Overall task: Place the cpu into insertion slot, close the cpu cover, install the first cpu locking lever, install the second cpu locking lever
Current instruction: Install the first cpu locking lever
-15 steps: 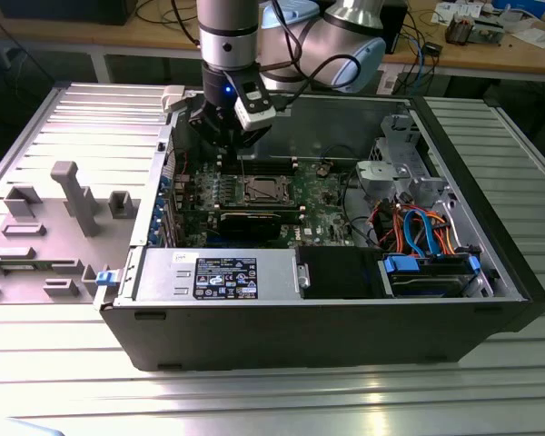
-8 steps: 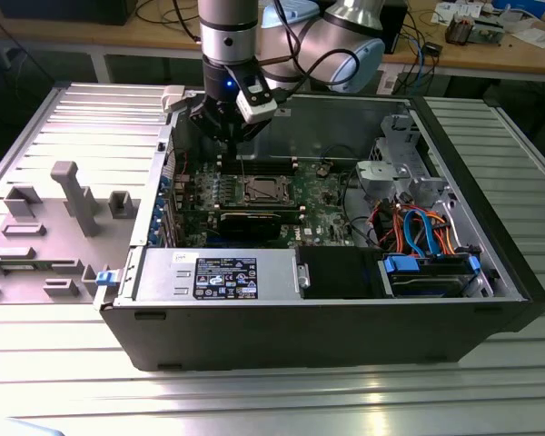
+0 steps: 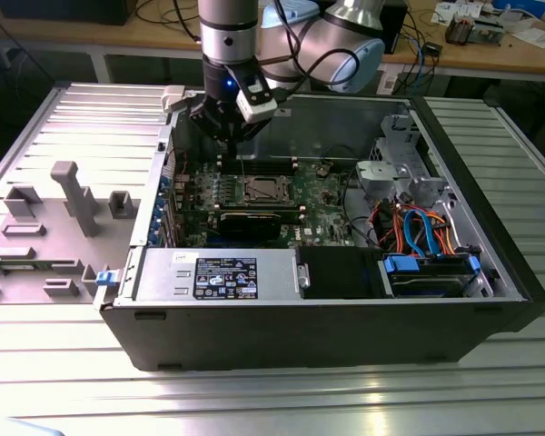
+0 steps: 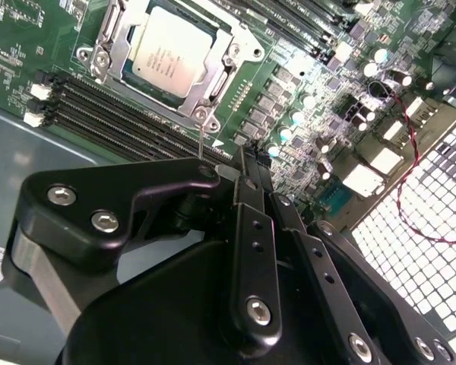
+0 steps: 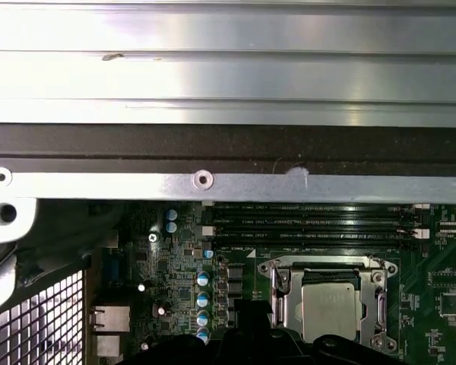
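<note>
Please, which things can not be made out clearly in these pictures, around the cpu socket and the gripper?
1. Lever, top end: in the second wrist view it runs behind the gripper, so whether it is held is unclear.
2. Cover, one edge: in the first wrist view the gripper's dark body hides it and the picture's edge cuts it off.
3. Cpu: in the exterior view it is too small to show whether anything is latched.

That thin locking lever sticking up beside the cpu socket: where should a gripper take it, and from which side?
Likely grip the locking lever near its free top end, coming from above: it is a thin wire standing roughly upright off the cpu cover edge, so only the top is clear.
</note>
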### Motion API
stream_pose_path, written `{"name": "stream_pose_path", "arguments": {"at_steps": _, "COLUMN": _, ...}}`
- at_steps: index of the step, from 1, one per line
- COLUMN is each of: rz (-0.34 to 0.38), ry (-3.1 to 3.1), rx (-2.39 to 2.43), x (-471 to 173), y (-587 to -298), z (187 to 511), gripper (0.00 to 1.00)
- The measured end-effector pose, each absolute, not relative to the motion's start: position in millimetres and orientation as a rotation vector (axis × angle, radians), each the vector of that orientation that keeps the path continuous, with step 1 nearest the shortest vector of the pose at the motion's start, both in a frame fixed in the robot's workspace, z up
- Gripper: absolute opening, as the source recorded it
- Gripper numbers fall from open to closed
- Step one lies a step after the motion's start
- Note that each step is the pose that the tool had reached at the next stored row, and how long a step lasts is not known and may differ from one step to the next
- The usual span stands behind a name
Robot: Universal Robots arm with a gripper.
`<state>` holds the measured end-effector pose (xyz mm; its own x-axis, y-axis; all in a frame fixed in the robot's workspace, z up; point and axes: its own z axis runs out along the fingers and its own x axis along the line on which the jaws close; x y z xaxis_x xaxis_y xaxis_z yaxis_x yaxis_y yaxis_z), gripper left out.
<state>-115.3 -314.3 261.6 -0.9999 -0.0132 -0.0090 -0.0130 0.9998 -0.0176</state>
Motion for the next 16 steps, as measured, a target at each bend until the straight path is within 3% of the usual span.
{"name": "stream_pose_path", "arguments": {"at_steps": 16, "rz": -0.027, "ry": 3.132, "rx": -0.021, "x": -105, "y": -311, "z": 262, "gripper": 0.11}}
